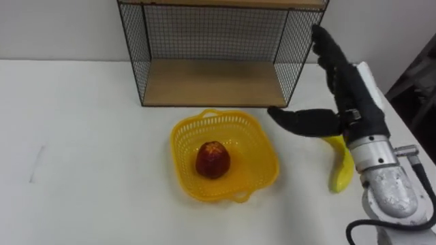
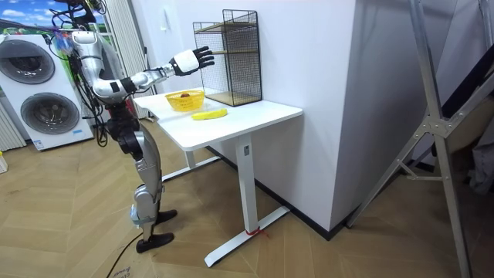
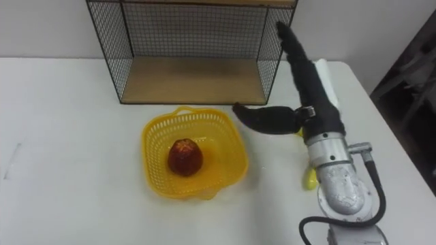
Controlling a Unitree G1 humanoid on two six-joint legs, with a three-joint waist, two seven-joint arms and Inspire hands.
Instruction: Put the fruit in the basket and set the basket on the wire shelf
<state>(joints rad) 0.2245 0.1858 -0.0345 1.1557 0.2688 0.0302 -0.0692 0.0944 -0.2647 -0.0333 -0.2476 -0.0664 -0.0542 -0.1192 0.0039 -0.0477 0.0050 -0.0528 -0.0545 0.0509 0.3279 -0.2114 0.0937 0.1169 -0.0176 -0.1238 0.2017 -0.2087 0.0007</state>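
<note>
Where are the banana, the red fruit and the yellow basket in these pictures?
banana (image 1: pixel 342 171), left eye view, on its lower half
red fruit (image 1: pixel 213 160), left eye view, on its middle
yellow basket (image 1: pixel 267 163), left eye view, on its right wall

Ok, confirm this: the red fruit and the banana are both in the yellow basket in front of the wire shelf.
Not quite. Only the red fruit is in the yellow basket in front of the wire shelf; the banana lies on the table right of it, below the open right hand, as the left eye view shows.
</note>
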